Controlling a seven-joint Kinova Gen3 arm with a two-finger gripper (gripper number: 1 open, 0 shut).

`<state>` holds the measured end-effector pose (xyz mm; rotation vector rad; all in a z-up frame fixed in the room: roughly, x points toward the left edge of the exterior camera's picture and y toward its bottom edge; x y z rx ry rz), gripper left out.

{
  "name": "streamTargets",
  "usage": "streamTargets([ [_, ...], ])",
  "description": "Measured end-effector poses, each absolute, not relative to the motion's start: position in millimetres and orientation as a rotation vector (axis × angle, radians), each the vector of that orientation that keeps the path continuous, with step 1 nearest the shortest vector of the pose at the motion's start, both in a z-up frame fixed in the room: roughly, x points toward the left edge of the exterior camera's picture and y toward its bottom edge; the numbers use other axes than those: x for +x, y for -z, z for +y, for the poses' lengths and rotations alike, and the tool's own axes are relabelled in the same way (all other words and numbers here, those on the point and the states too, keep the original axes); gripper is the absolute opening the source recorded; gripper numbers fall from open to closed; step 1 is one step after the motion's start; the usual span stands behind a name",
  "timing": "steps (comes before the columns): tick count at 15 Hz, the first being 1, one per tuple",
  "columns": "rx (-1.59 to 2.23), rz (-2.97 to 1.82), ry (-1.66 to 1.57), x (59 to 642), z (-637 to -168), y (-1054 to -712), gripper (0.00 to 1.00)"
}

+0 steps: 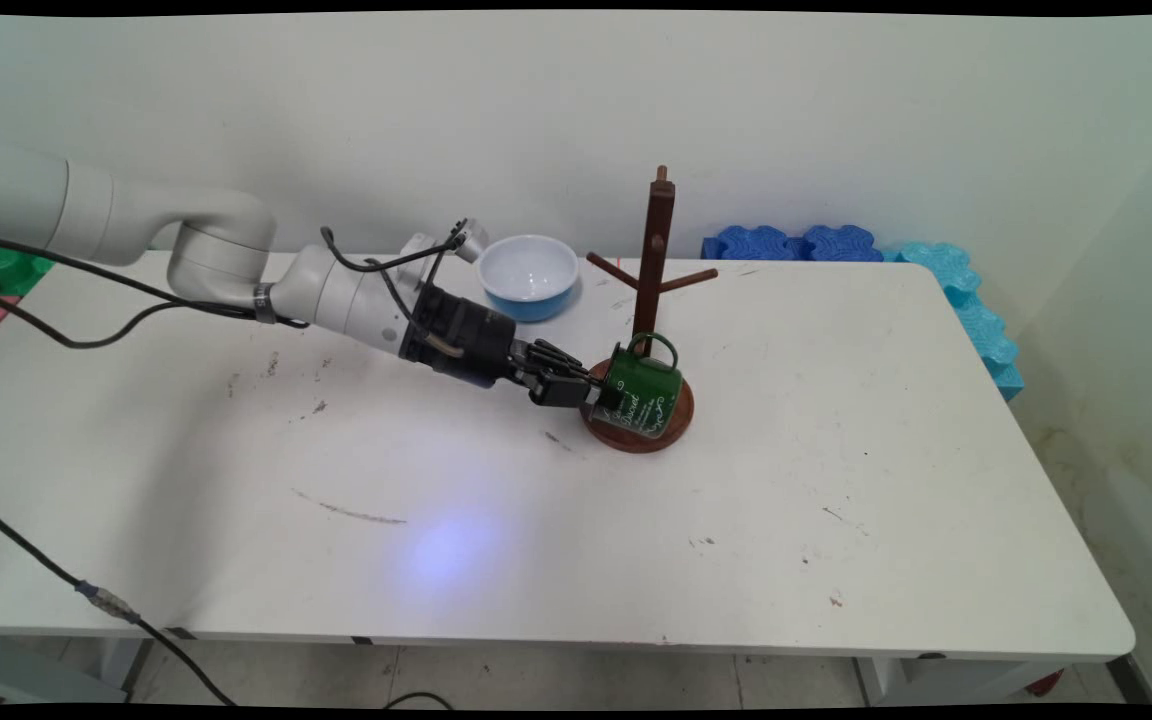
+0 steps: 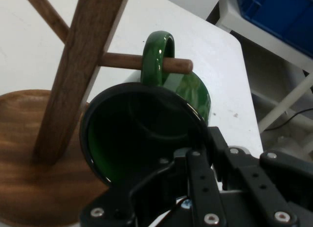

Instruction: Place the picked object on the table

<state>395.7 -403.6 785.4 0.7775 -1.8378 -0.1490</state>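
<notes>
Claw (image 1: pixel 591 392) grips green mug (image 1: pixel 642 393) with illegible white script.

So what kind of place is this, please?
Probably a robotics lab or test room: a bare white table against a plain wall, a gripper holding a green mug at a wooden mug tree, and blue foam mats stacked behind.

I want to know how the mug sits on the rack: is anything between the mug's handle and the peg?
No. The green mug's handle is already threaded on the wooden peg, the gripper clamping its rim.
</notes>
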Motion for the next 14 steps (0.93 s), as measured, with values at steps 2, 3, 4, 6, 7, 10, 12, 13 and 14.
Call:
streamTargets([
  [2, 0.769, -1.839, 0.151, 396, -401, -788, 0.00],
  [3, 0.764, -1.841, 0.152, 397, -400, -790, 0.00],
  [4, 0.760, -1.842, 0.153, 397, -398, -792, 0.00],
  [6, 0.751, -1.845, 0.155, 399, -394, -796, 0.00],
  [7, 0.748, -1.846, 0.156, 399, -392, -798, 0.00],
  [10, 0.736, -1.851, 0.160, 402, -385, -805, 0.00],
  [12, 0.728, -1.854, 0.163, 403, -380, -810, 0.00],
  [13, 0.725, -1.856, 0.164, 403, -377, -812, 0.00],
  [14, 0.720, -1.859, 0.165, 404, -375, -815, 0.00],
])
